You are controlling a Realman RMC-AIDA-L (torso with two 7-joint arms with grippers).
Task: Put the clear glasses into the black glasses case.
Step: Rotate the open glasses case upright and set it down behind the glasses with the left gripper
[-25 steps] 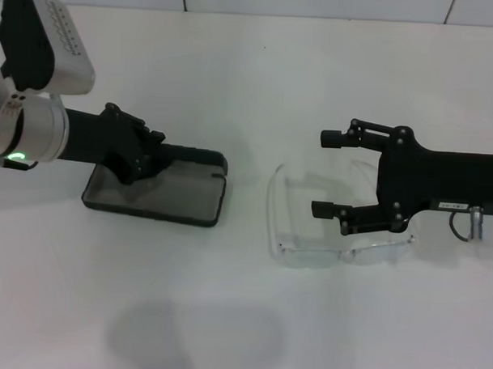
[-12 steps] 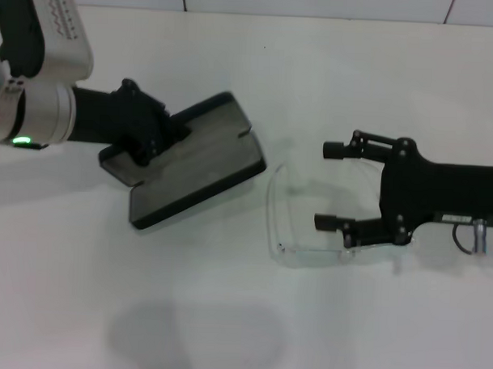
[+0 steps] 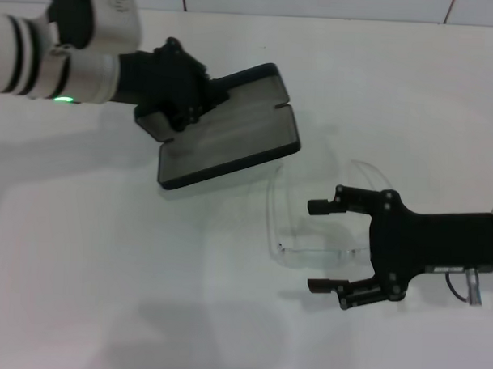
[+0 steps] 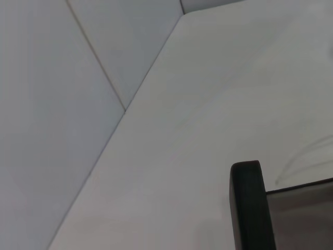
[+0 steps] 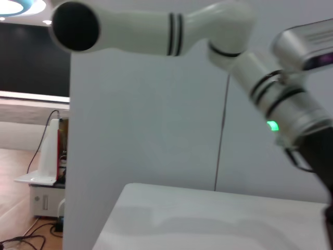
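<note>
The left end effector (image 3: 181,97), in the upper left of the head view, is clamped on one end of the case (image 3: 232,127). The case is open, grey lining upward, tilted and apparently raised off the tabletop (image 3: 106,252). In my judgement it is held this way to present the cavity toward the glasses.

The glasses (image 3: 310,227) lie on the tabletop at centre right of the head view, below and to the right of the case and apart from it. They are not yet in the case.

The right end effector (image 3: 321,245), in the lower right of the head view, has its fingers spread wide. One finger lies on each side of the lens front, and neither clearly touches it. This reads as positioning for a pinch across the lens. The clear plastic is likely slippery and hard to locate.

The tabletop is plain white and matte, and carries soft shadows. The left wrist view shows a black edge of the case (image 4: 248,203) against the tabletop and a pale panelled wall. The right wrist view shows the left arm (image 5: 208,31), a white partition, and a room beyond with cables on a wooden floor.
</note>
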